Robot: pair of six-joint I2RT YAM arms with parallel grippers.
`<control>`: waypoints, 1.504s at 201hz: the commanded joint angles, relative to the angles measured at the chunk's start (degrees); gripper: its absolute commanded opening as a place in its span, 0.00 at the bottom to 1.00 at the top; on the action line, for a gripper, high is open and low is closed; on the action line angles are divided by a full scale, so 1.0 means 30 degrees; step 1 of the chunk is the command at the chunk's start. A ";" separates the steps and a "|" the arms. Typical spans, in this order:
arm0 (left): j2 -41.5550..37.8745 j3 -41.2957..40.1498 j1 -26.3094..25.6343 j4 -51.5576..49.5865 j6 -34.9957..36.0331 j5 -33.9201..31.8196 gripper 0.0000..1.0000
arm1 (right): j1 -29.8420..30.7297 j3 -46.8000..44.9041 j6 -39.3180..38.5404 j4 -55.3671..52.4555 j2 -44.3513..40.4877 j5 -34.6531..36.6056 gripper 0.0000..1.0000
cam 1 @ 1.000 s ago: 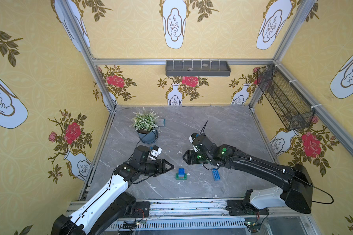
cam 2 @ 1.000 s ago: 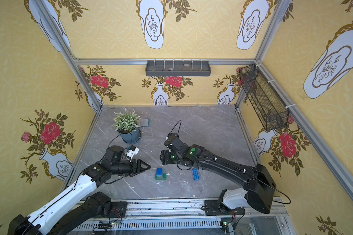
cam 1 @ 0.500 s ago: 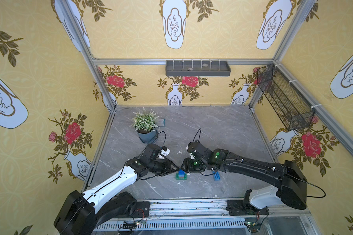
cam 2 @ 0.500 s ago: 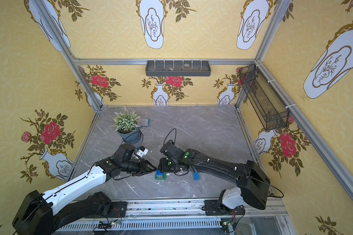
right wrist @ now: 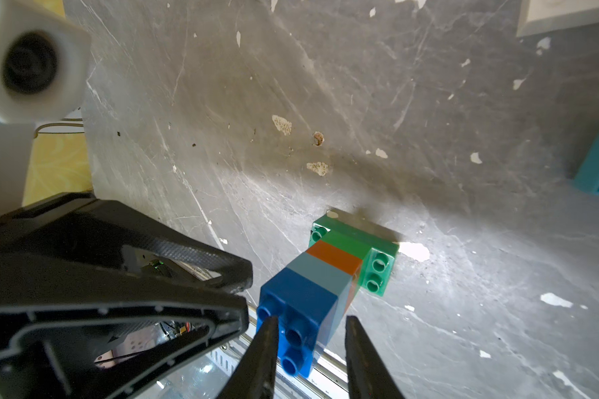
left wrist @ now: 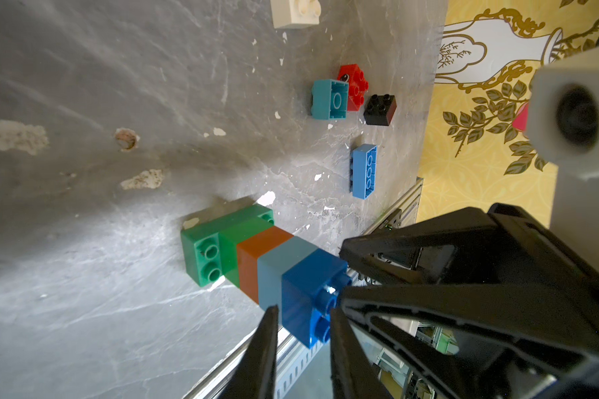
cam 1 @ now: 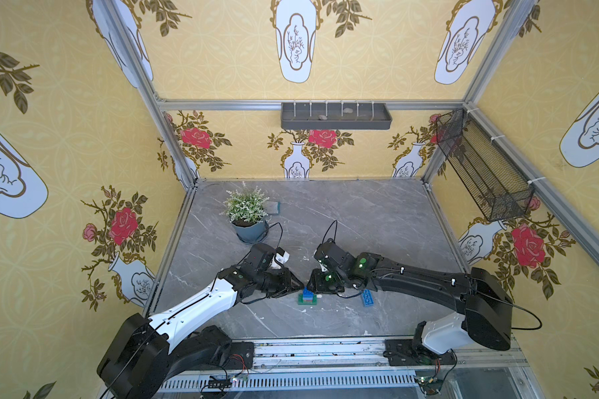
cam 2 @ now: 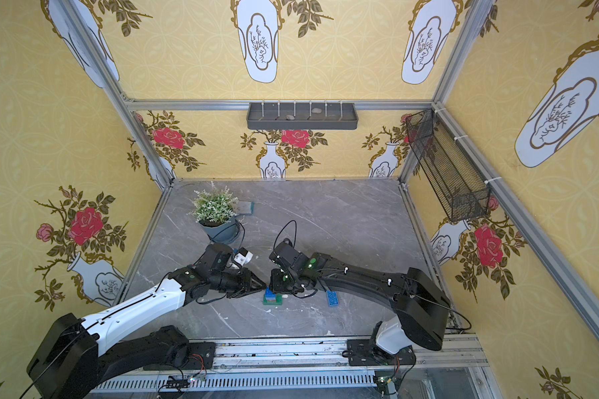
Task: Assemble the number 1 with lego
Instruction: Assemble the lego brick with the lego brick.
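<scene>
grey marbled tabletop [cam 1: 360,214], scuffed and chipped, boxed in by yellow rose wallpaper [cam 1: 66,103]. near its front edge, about midway across and close to the front rail [cam 1: 325,349], stands the lego tower [cam 1: 307,297]. it is a long green base brick [left wrist: 201,257] flat on the table, then a green square [left wrist: 230,259], an orange-brown square [left wrist: 263,243], a light blue square [left wrist: 269,283] and a dark blue square [left wrist: 301,300] on top.

i judge the figure mostly built: the upright stroke and the foot of a 1 are there. what seems left is seating the top brick firmly and perhaps adding a flag near the top.

the tower's long axis is upright, square to the table, its open studs pointing up toward the grippers. the base's long axis lies flat, seemingly along the front rail, with the column on its middle and studs bare at both ends.

the left gripper [left wrist: 304,308] and right gripper [right wrist: 312,317] meet tip to tip right over the tower. each has its jaws a narrow way apart, with the dark blue square showing between them; whether either actually pinches it i cannot tell.

a long blue brick [cam 1: 367,297] lies loose near the tower on the right arm's side. further off, a teal brick [left wrist: 329,100] lies on its side just beside a red brick [left wrist: 357,81] and a black brick [left wrist: 380,110]. a white brick [left wrist: 294,15] sits well apart.
</scene>
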 commanded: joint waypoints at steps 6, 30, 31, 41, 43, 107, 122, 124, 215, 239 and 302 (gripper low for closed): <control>0.0102 -0.0239 -0.0077 0.0536 -0.0092 -0.0024 0.25 | 0.0036 -0.0103 0.0131 0.0514 -0.0041 -0.0089 0.33; 0.0213 -0.0408 -0.0142 0.0515 -0.0107 0.0272 0.24 | 0.0079 -0.0086 0.0051 0.0516 0.0065 -0.0249 0.32; 0.0228 -0.0412 -0.0142 0.0512 -0.0106 0.0297 0.24 | 0.0087 -0.0068 0.0054 0.0523 0.0072 -0.0257 0.33; 0.0255 -0.0500 -0.0143 0.0522 -0.0136 0.0477 0.24 | 0.0177 0.0019 -0.0087 0.0488 0.0136 -0.0243 0.34; 0.0260 -0.0525 -0.0143 0.0526 -0.0158 0.0478 0.24 | 0.0203 0.0070 -0.0103 0.0439 0.0153 -0.0231 0.34; 0.0184 -0.0679 -0.0202 0.0845 -0.0319 0.0592 0.27 | 0.0358 0.0157 -0.0178 -0.0136 -0.0064 0.0049 0.34; 0.0255 -0.0658 -0.0201 0.0844 -0.0341 0.0577 0.27 | 0.0358 0.0106 -0.0121 -0.0282 -0.0094 0.0143 0.33; 0.0268 -0.0674 -0.0201 0.0863 -0.0341 0.0583 0.27 | 0.0358 0.0099 -0.0126 -0.0288 -0.0095 0.0144 0.33; 0.0703 -0.0562 -0.0304 0.1017 -0.0254 0.0973 0.25 | 0.0358 -0.0100 -0.0072 -0.0553 0.0065 0.0145 0.28; 0.0884 -0.0528 -0.0348 0.1075 -0.0253 0.1029 0.25 | 0.0358 -0.0134 -0.0040 -0.0725 0.0166 0.0145 0.27; 0.1059 -0.0592 -0.0406 0.1038 -0.0282 0.1102 0.25 | 0.0417 -0.0265 -0.0116 -0.0987 0.0531 0.0028 0.22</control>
